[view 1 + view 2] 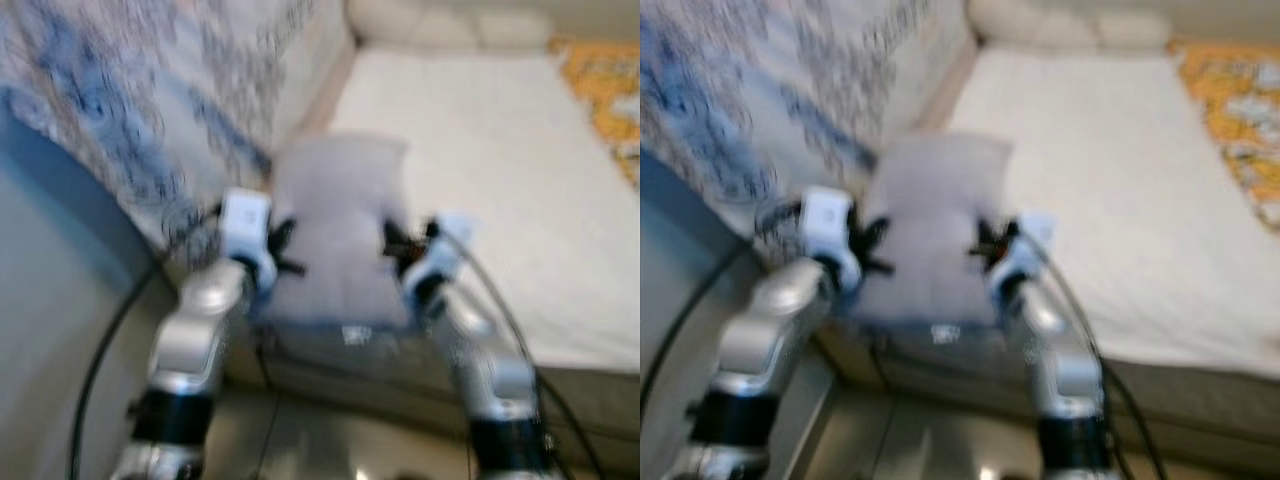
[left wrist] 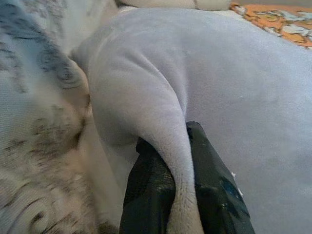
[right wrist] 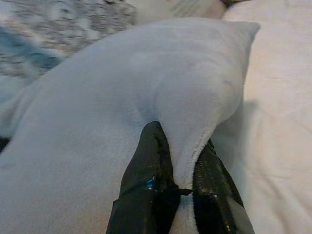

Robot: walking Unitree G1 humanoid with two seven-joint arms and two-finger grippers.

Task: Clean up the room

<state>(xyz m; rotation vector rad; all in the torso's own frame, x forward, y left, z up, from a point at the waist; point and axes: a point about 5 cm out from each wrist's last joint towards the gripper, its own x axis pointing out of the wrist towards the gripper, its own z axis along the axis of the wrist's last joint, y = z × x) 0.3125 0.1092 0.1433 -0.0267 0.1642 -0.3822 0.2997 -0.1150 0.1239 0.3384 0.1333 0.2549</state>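
A: What is held, and where?

B: One pale grey pillow (image 1: 338,225) is carried between the two arms, over the near edge of the bed (image 1: 500,150). A fold of its left edge is pinched by the left gripper (image 2: 180,195), fingers clamped on the fabric; its right edge is pinched likewise by the right gripper (image 3: 181,187).

A: How far along is the tidying judged to be?

B: Midway for this item: the pillow is lifted but not yet set down. The white bed sheet looks mostly bare; a blue-patterned blanket (image 1: 120,110) is seen at the left, an orange patterned cloth (image 1: 605,85) at the far right.

A: Counts?

B: One pillow held, two grippers engaged, one blanket, one orange cloth.
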